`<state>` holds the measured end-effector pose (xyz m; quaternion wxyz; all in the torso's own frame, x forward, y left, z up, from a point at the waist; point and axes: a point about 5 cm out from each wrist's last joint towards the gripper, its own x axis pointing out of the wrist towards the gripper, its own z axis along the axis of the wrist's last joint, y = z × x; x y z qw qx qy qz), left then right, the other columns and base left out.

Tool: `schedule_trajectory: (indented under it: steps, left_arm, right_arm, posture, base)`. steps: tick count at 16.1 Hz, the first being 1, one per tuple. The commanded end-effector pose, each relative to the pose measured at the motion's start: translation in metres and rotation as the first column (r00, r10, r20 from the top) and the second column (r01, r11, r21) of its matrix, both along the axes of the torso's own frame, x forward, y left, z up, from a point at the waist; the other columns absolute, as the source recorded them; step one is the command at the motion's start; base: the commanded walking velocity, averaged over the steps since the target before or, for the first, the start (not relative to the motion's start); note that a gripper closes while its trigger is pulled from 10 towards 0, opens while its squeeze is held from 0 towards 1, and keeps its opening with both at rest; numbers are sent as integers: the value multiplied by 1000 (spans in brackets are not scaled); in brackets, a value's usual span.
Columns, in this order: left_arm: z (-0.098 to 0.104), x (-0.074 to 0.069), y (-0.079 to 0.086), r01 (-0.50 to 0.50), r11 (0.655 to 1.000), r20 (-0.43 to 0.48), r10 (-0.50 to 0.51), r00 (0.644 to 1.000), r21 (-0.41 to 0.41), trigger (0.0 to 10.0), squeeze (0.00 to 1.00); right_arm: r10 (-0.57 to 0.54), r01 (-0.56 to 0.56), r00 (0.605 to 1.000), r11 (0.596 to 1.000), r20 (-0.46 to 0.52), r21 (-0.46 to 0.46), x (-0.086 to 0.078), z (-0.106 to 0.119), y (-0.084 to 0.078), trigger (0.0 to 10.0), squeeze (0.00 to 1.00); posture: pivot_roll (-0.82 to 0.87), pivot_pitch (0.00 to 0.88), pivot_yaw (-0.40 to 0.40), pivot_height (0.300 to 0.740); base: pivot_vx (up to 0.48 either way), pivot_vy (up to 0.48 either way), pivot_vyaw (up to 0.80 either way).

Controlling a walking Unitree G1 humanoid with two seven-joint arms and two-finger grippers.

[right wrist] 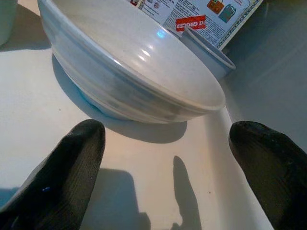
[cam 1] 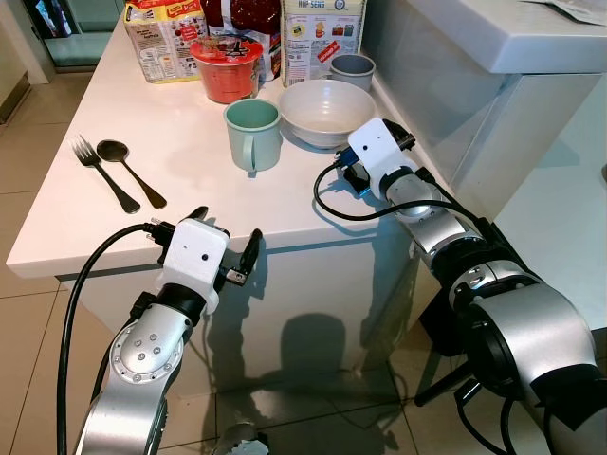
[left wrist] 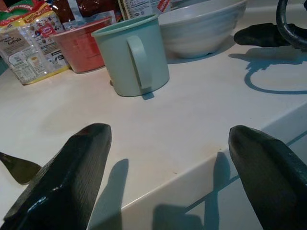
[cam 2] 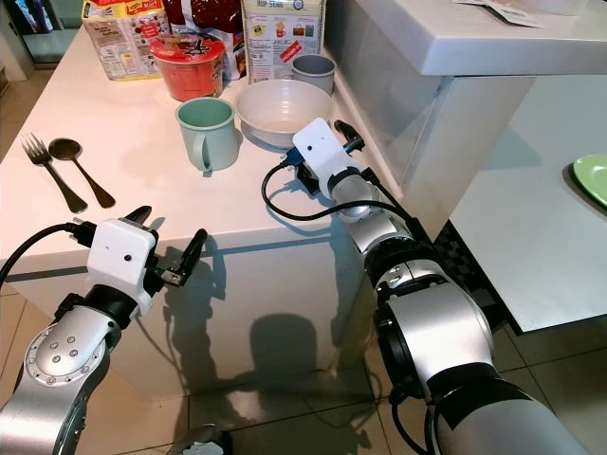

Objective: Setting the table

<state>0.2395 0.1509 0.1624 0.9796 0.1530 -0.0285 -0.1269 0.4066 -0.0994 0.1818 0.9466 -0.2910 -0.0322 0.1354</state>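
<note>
Right gripper (right wrist: pixel 163 158) spread wide, low over the white table (cam 1: pixel 190 204), fingers aimed straight at the white bowl (cam 1: pixel 327 109) and just short of its near wall. Empty so far, nothing between the black fingers (right wrist: pixel 62 177). Looks lined up for a rim grab, jaws parted wide enough to straddle the edge.

Bowl taken as the anchor. Just to its left, the mint mug (cam 1: pixel 252 133), handle turned toward the table's front edge, handy for a pick from this side. Behind the mug, a red noodle cup (cam 1: pixel 226 68). Just behind the bowl on the right, a small grey cup (cam 1: pixel 352 68) against the wall. Further back, a row of food packets (cam 1: pixel 163 38), parked out of the working area. Well left of the bowl, fork (cam 1: pixel 102 171) and spoon (cam 1: pixel 128 171) side by side, touching or not hard to say.

Left gripper (cam 1: pixel 226 242) also wide open and empty, hovering at the front edge, well forward and left of the bowl, pointed toward the mug. Probably waiting its turn.
</note>
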Motion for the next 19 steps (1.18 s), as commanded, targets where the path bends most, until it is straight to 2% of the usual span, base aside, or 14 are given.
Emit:
schedule_trajectory:
  steps: [1, 5, 8, 17, 19]
  left_arm:
    - [-1, 1, 0, 2, 1000, -18, -2, 1000, -10, 10000, 0]
    - [-1, 1, 1, 12, 1000, -14, -12, 1000, 15, 10000, 0]
    - [-1, 1, 2, 11, 999, -6, -11, 1000, 35, 10000, 0]
    - [1, 1, 1, 18, 998, 6, -19, 1000, 64, 10000, 0]
    - [1, 2, 2, 20, 998, 8, -20, 1000, 67, 10000, 0]
  right_arm:
    - [-9, 9, 1000, 1000, -4, -4, 1, 3, -2, 10000, 0]
    - [-8, 8, 1000, 1000, -5, -6, 1, 2, -2, 10000, 0]
    - [-8, 8, 1000, 1000, -6, -5, 1, 2, -3, 10000, 0]
    - [-14, 14, 1000, 1000, -5, -5, 2, 2, -4, 10000, 0]
    - [-18, 18, 1000, 1000, -3, -4, 2, 3, -5, 10000, 0]
  posture:
    - [346, 72, -32, 740]
    - [343, 75, -29, 740]
    - [343, 75, -28, 740]
    - [341, 75, -19, 740]
    - [341, 70, -17, 740]
  base:
    - [0, 465, 0]
    - [68, 447, 0]
    - [462, 0, 0]
    - [0, 0, 0]
    - [285, -377, 0]
